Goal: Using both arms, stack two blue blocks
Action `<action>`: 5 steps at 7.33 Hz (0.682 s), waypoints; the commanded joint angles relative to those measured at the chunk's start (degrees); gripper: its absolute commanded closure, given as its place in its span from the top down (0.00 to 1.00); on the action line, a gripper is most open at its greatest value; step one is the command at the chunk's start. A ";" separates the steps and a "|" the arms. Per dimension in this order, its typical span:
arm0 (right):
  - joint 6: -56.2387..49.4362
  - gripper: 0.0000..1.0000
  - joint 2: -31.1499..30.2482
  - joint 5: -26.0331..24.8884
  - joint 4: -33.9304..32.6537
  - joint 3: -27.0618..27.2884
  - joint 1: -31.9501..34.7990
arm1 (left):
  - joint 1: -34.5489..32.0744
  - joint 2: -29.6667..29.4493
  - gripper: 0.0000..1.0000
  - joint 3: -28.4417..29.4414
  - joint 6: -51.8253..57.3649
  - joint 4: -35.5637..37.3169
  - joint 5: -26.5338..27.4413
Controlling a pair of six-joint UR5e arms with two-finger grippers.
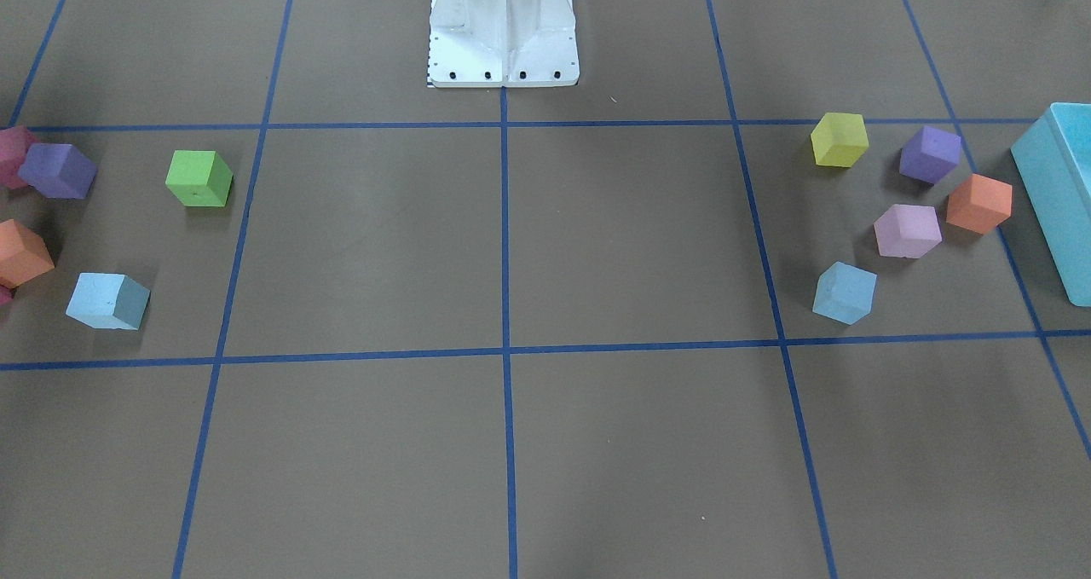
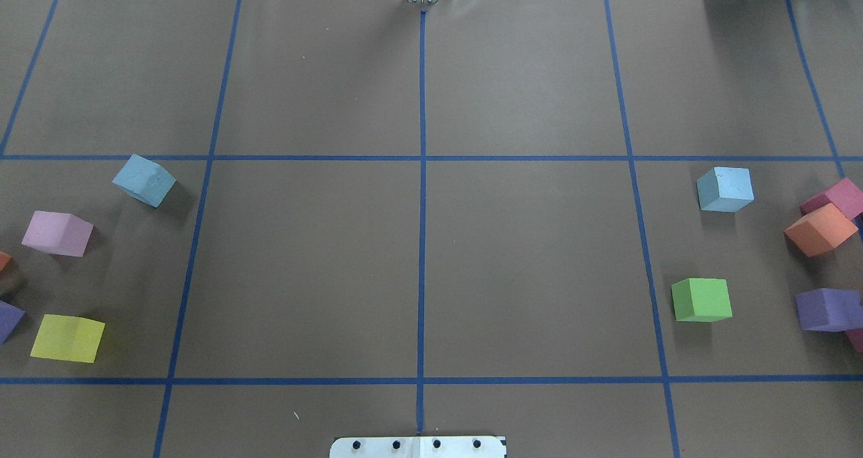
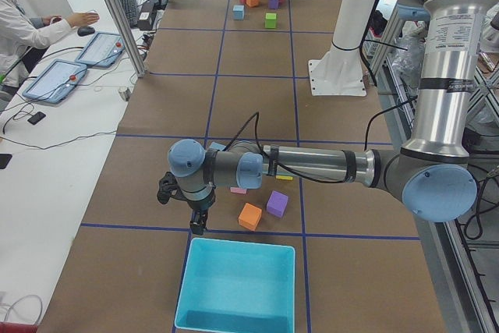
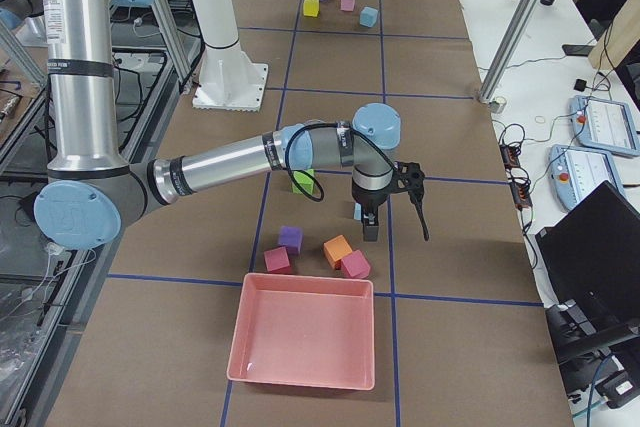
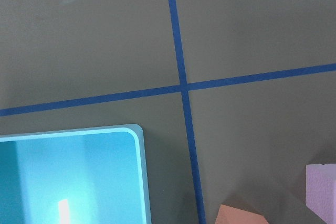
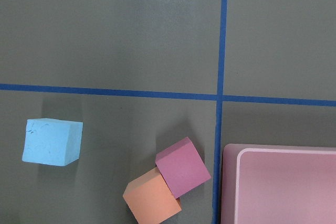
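Foam blue blocks [image 2: 143,180] likely light, squashy; pinch opposite faces gently. My left end effector [image 3: 184,210], right end effector [image 4: 395,219]: cannot tell aperture

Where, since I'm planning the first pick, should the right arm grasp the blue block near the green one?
Take the blue block by two opposite side faces, coming straight down. It sits flat, top face up, apart from the green block and orange block, so its sides look free. It lies slightly askew to the tape lines, so turn the grasp to match.
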 commanded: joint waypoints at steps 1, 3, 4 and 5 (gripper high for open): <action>-0.39 1.00 -1.09 0.85 0.42 1.26 0.00 | 0.00 0.04 0.99 0.00 -0.12 0.04 0.00; 0.22 1.00 0.29 0.51 0.59 2.93 -0.61 | 0.17 -0.22 0.99 -1.57 -0.73 0.48 0.00; 0.22 1.00 3.52 -0.45 0.60 2.59 -3.83 | 0.43 -1.27 1.00 -3.84 -3.26 0.83 0.00; 0.22 1.00 7.47 -2.29 0.60 2.59 -7.17 | 0.96 -3.45 1.00 -5.69 -11.03 0.57 0.00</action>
